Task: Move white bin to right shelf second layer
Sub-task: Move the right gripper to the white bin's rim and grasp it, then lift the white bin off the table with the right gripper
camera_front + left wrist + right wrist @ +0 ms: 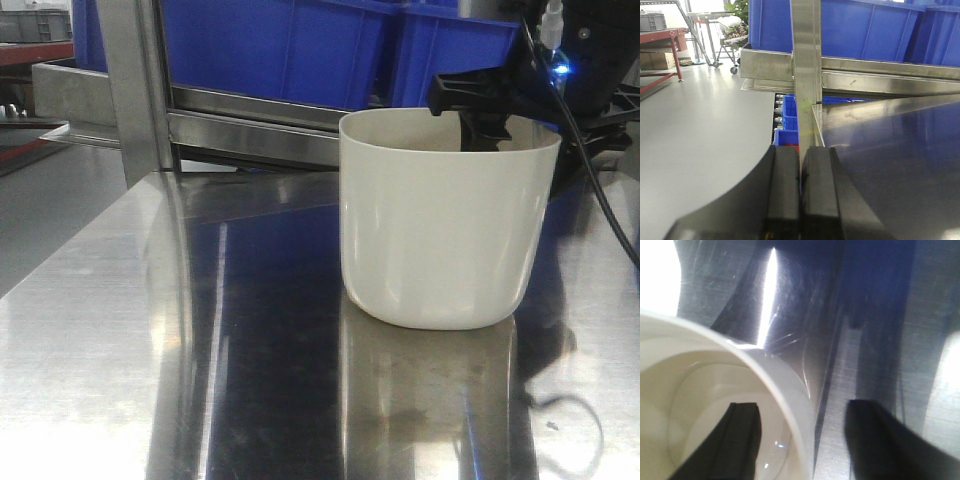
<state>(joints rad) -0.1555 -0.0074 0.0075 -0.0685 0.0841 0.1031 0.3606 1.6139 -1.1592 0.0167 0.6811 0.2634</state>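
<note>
Straddling white bin (440, 230) wall, right hand (807, 440) spread, one finger inside

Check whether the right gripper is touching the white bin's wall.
Apart. The right wrist view shows the right gripper straddling the white bin wall, one finger inside, one outside, with visible gaps on both sides.

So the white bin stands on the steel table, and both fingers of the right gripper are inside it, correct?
No. The white bin stands on the steel table, but the right gripper has one finger inside it and the other outside its wall; the right wrist view shows this.
</note>
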